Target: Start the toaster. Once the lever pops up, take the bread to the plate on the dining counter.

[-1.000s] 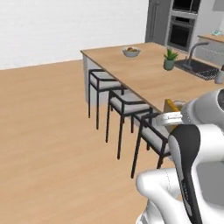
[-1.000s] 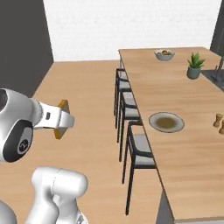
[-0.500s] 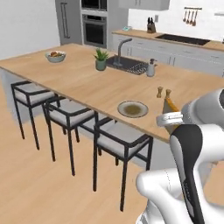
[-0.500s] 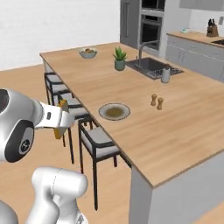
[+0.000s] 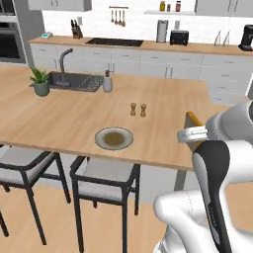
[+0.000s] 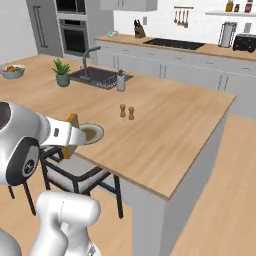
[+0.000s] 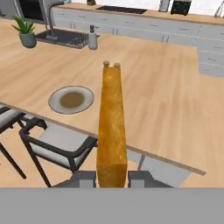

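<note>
Carry step in hand; pincer [image 7: 112, 175] clamped on the bread [image 7: 112, 127], edge-on. Plate [image 7: 71, 99] on the dining counter [image 7: 166, 100] lies ahead-left; next move likely calls for reaching over it and lowering.

My gripper [image 7: 112, 177] is clamped on the bread [image 7: 112, 127], carried edge-on; my arm is folded close, with the hand short of the dining counter [image 7: 175, 105] edge.

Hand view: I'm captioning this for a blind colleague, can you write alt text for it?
The gripper holds the bread edge-on, its golden crust running up the middle of the picture. Beyond it lies the dining counter, with the plate left of the slice and a sink, soap bottle and potted plant farther back.
</note>
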